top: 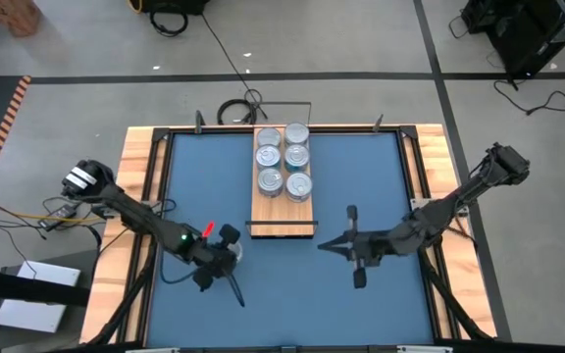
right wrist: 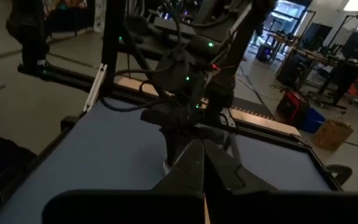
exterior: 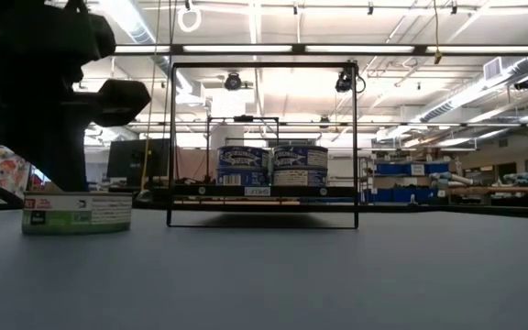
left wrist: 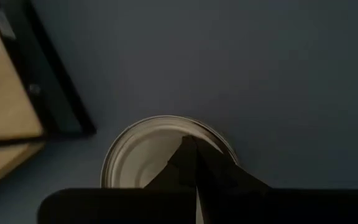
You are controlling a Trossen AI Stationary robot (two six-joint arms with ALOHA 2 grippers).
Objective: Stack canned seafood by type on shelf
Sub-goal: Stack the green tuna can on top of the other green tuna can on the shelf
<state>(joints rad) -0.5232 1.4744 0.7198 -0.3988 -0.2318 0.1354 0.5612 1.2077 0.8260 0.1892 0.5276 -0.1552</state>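
Loose tin [exterior: 77,213] sitting on worktop [top: 292,294] under my left claw [top: 226,253], fingers pressed together; six tins [top: 283,159] occupying shelf [top: 282,214]; right claw [top: 328,244] hovering, pressed together, empty

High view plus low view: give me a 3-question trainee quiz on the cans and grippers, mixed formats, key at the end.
1. True or false: the shelf holds six cans as seen from above, in two columns of three.
2. Multiple choice: the loose can on the table lies A) under the left gripper, B) under the right gripper, C) on the shelf.
3. Fill in: both grippers' fingers are ____.

Key: 1 true; 2 A; 3 shut.
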